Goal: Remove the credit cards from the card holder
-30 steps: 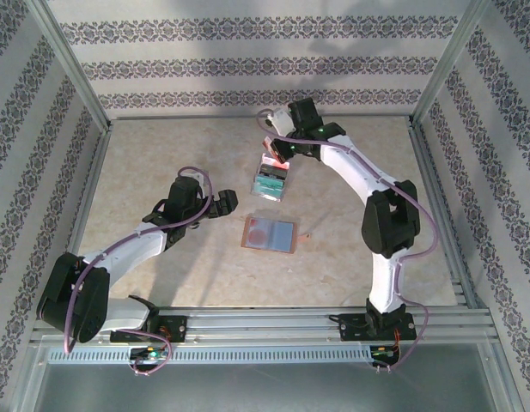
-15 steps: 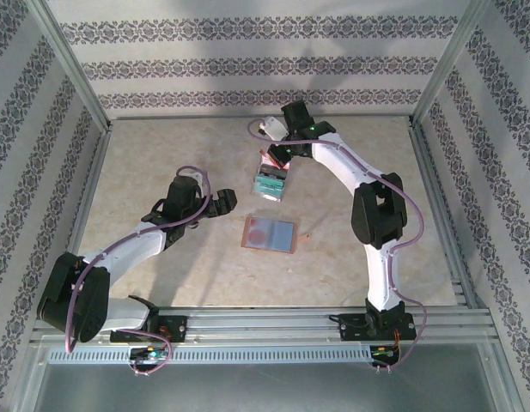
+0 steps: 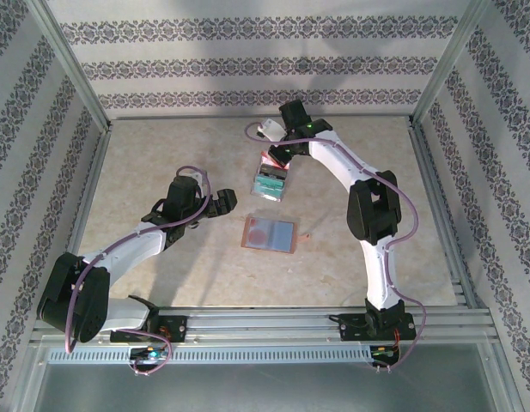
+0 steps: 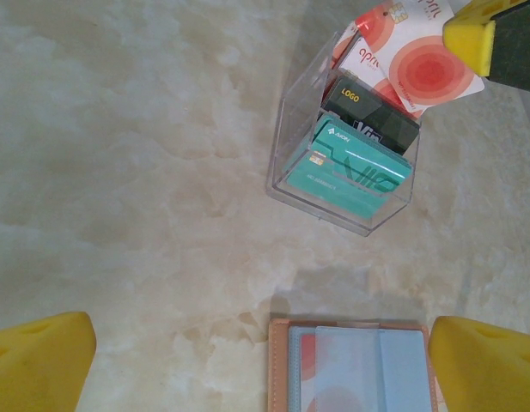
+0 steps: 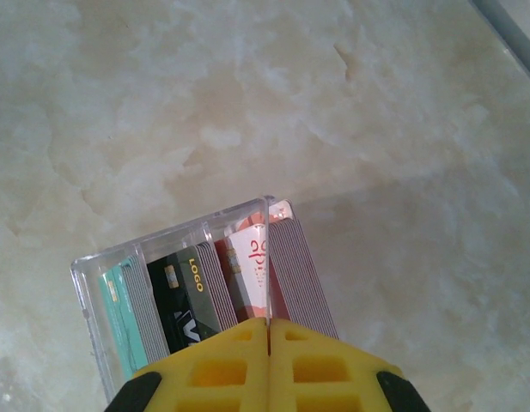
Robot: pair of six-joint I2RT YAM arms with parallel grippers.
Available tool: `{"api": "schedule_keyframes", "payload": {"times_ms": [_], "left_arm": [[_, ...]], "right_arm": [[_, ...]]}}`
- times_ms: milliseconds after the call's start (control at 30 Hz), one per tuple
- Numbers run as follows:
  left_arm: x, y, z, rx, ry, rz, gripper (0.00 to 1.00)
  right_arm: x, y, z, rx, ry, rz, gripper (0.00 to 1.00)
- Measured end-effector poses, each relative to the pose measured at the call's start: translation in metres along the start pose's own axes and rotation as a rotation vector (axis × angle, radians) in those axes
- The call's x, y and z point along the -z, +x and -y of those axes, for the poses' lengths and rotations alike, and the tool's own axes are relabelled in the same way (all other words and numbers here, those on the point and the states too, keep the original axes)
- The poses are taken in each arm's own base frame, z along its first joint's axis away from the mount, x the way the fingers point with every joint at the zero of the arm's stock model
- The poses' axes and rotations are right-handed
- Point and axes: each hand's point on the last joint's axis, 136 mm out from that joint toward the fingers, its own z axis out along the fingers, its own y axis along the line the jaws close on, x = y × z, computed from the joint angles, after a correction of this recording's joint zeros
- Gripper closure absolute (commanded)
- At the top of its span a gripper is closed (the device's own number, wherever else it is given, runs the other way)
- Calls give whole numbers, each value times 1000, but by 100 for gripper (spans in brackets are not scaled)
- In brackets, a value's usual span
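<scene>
The card holder (image 3: 269, 233) lies open and flat in the middle of the table, brown-rimmed and blue-grey inside (image 4: 350, 369), with a red-marked card (image 4: 308, 365) showing through its left pocket. My left gripper (image 3: 223, 203) hangs open just left of it, its yellow fingers wide apart in the left wrist view (image 4: 263, 367). My right gripper (image 3: 276, 157) is shut on a white card with red circles (image 5: 258, 262), seen edge-on between the yellow pads. The card (image 4: 428, 64) tilts over the far end of a clear box (image 3: 270, 183), its lower edge down among the red cards.
The clear box (image 5: 174, 257) holds stacks of teal (image 4: 346, 167), black (image 4: 368, 112) and red-white cards in separate slots. Metal frame rails (image 3: 436, 206) and patterned walls ring the marble-look table (image 3: 161, 163).
The right arm has come down a little over the box's far end with the card. The left arm and card holder have stayed put.
</scene>
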Motion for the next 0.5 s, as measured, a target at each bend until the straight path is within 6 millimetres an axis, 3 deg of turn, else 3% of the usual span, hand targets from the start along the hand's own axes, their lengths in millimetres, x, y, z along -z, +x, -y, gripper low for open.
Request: {"api": "schedule_keyframes", "payload": {"times_ms": [500], "left_arm": [[4, -3, 0, 2, 3, 13, 1]], "right_arm": [[1, 10, 1, 31, -9, -32, 100]]}}
